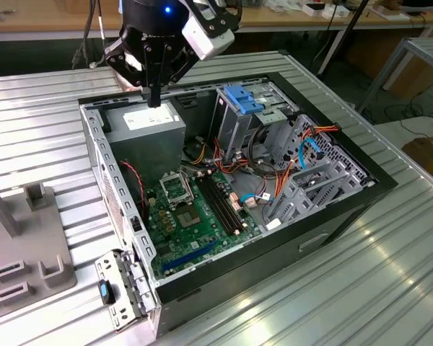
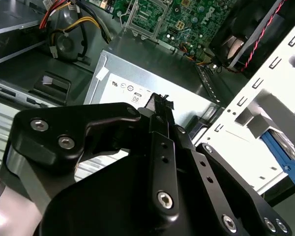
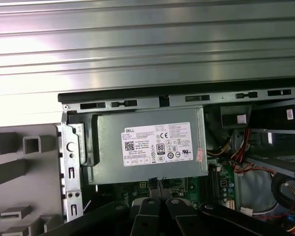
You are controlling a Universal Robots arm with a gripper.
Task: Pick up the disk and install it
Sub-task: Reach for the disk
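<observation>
- Nearest, at 7 o'clock in the exterior view, a metal bracket lies at the corner of the open case.
- At 8 o'clock a grey stand sits on the table, just outside the case wall.
- In the second wrist view a bright blue edge peeks out past that wall. It looks like the disk, but too little shows to be sure.
- A green board lies flat inside the case.
- From the board, a blue-topped cage stands at 1 o'clock.
- A grey power box fills the case's 11 o'clock corner.
- The gripper hangs right over the power box. Its fingers are pressed together with nothing between them. I cannot tell if the tips touch the box.
</observation>
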